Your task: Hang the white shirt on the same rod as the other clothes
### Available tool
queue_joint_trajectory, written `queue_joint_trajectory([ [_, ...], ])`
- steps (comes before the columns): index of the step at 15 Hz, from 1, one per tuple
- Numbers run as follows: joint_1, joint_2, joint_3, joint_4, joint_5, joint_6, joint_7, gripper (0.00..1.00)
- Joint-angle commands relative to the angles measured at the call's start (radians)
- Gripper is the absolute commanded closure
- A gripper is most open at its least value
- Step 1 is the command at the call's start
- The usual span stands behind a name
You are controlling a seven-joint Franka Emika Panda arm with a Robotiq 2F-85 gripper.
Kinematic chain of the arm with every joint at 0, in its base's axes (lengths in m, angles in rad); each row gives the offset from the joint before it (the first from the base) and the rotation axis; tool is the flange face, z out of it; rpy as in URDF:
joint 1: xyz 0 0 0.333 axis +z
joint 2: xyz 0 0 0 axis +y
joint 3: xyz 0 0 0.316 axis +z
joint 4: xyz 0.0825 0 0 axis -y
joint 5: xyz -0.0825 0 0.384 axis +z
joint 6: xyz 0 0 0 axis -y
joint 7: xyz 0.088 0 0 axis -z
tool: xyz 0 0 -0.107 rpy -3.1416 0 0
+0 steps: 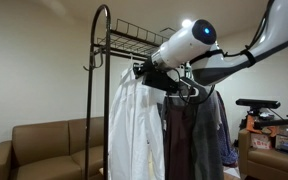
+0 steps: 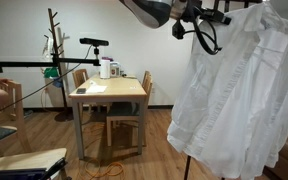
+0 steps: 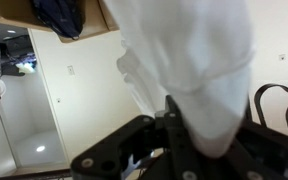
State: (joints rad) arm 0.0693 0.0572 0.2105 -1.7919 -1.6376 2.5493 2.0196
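Note:
The white shirt [image 1: 134,125] hangs at the left end of the black rack, right beside the other clothes [image 1: 199,130], a bunch of dark garments. It fills the right side of an exterior view [image 2: 239,90]. My gripper [image 1: 146,75] is at the shirt's shoulder just under the wire-grid shelf [image 1: 134,35], and it also shows in an exterior view [image 2: 189,22]. The rod is partly hidden behind the gripper and the clothes. In the wrist view the black fingers [image 3: 179,118] are close together with white cloth [image 3: 194,60] against them. The hanger is partly hidden.
The rack's curved side upright [image 1: 94,90] stands left of the shirt. A brown sofa [image 1: 44,145] is behind it. A wooden table [image 2: 109,92] with chairs, a coat stand [image 2: 54,40] and a cluttered desk [image 1: 274,130] are around.

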Motion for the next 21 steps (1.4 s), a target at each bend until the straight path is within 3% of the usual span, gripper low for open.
queue_joint_trajectory([
  [1,0.025,0.006,-0.03,0.019,0.126,0.029,-0.137,0.92],
  [2,0.029,0.006,-0.032,0.019,0.164,0.029,-0.164,0.66],
  [4,0.032,0.005,-0.037,0.015,0.255,0.055,-0.233,0.62],
  [6,0.037,0.005,-0.041,0.017,0.317,0.054,-0.286,0.49],
  [12,0.026,0.006,-0.024,0.032,0.315,0.018,-0.315,0.1],
  [13,0.001,-0.122,-0.038,-0.072,0.404,0.042,-0.41,0.05],
  [17,0.011,-0.263,-0.068,-0.15,0.55,0.048,-0.628,0.0],
  [20,0.059,-0.374,-0.106,-0.267,0.798,0.08,-0.856,0.0],
  [21,0.112,-0.404,-0.145,-0.302,0.878,0.078,-0.937,0.0],
])
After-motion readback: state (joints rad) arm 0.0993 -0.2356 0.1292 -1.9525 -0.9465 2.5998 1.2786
